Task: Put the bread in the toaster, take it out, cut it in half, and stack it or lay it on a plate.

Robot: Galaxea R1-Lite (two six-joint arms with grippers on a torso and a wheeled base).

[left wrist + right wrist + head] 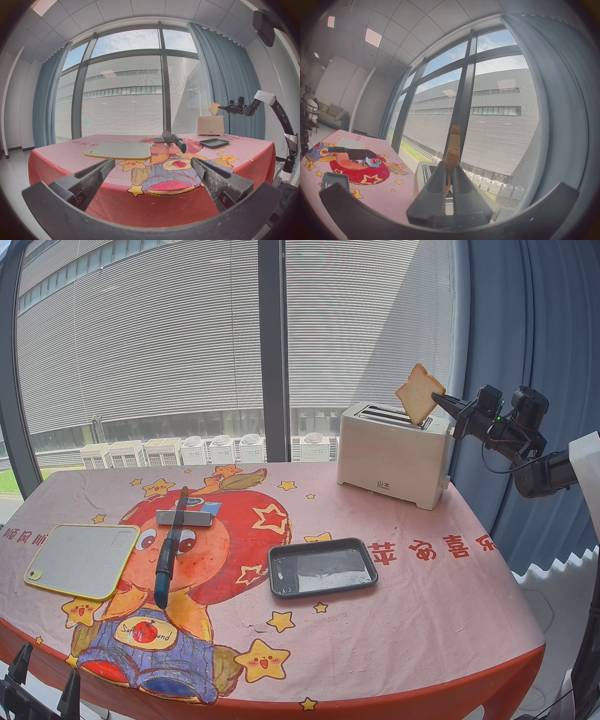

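Note:
A slice of bread (419, 393) hangs tilted just above the slots of the white toaster (390, 455) at the table's back right. My right gripper (437, 399) is shut on the bread's right corner; its wrist view has the slice (453, 153) edge-on between the fingers (436, 184). A dark rectangular plate (322, 565) lies mid-table. The knife (170, 546) with a dark handle rests on a small stand (184, 517) beside the cutting board (81, 560) at the left. My left gripper (150, 175) is open, low in front of the table's near edge, holding nothing.
The table carries a pink cartoon cloth (437, 615). A window pillar (274, 346) and blue curtain (531, 334) stand close behind the toaster. Bare cloth lies between plate and front edge.

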